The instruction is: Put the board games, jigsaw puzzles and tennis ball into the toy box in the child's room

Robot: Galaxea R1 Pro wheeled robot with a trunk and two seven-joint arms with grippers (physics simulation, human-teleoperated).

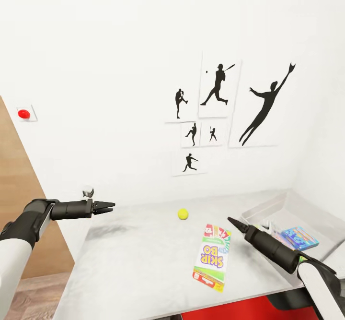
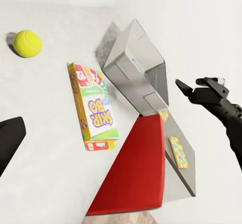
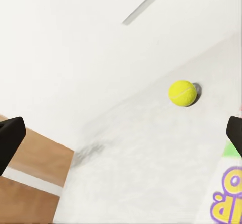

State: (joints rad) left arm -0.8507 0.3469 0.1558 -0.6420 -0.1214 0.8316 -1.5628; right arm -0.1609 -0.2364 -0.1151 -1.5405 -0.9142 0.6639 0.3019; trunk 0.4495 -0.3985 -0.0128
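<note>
A yellow tennis ball (image 1: 183, 213) (image 2: 26, 43) (image 3: 182, 92) lies on the pale table (image 1: 134, 257), near the wall. A Skip-Bo board game box (image 1: 212, 256) (image 2: 93, 108) lies flat towards the table's front edge. At the table's right end stands the grey toy box (image 1: 268, 207) (image 2: 136, 63), with a blue jigsaw puzzle box (image 1: 299, 237) and other colourful pieces inside. My left gripper (image 1: 106, 207) hovers open above the table's left end. My right gripper (image 1: 235, 224) (image 3: 121, 133) is open and empty, just right of the Skip-Bo box and pointing towards the ball.
Baseball silhouette posters (image 1: 218, 111) hang on the white wall behind the table. A wooden panel (image 1: 19, 190) stands at the left. The red chair seat lies below the table's front edge. A red knob (image 1: 24, 114) sits on the wall.
</note>
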